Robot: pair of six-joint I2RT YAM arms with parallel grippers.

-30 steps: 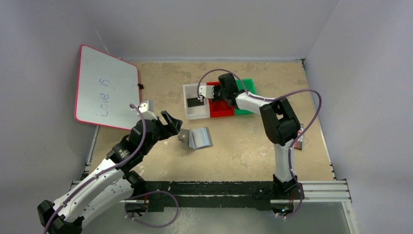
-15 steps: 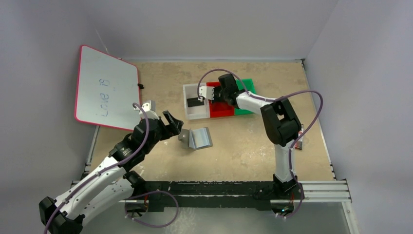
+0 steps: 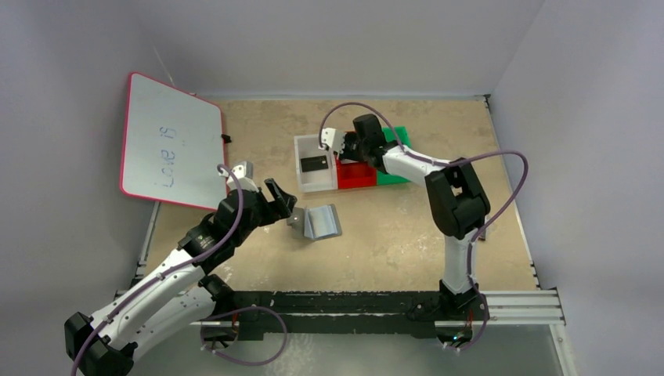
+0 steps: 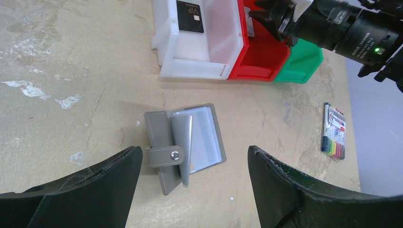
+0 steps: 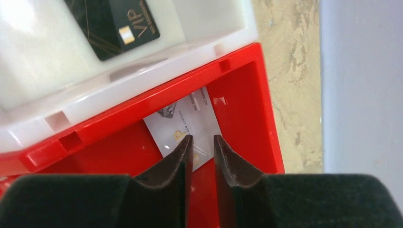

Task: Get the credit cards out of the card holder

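card holder (image 4: 185,142): lies open on the table (image 3: 391,235) mid-scene, shiny pockets up, snap strap (image 4: 164,155) across the grey flap
black card (image 4: 190,16): flat in the white tray (image 4: 190,71), far of the holder
silvery card (image 5: 183,126): in the red tray (image 5: 242,109), which touches the white tray's right side
right gripper (image 5: 202,140): over the red tray, tips above the silvery card, jaws a thin slit apart, nothing between
left gripper (image 3: 280,202): near-left of the holder, jaws spread wide, empty
rest: green tray (image 4: 299,61) right of red; marker pack (image 4: 334,130) far right; whiteboard (image 3: 168,141) far left

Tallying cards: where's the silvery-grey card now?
The silvery-grey card lies in the red tray, beside the white tray, just beneath the right pincer in the right wrist view.
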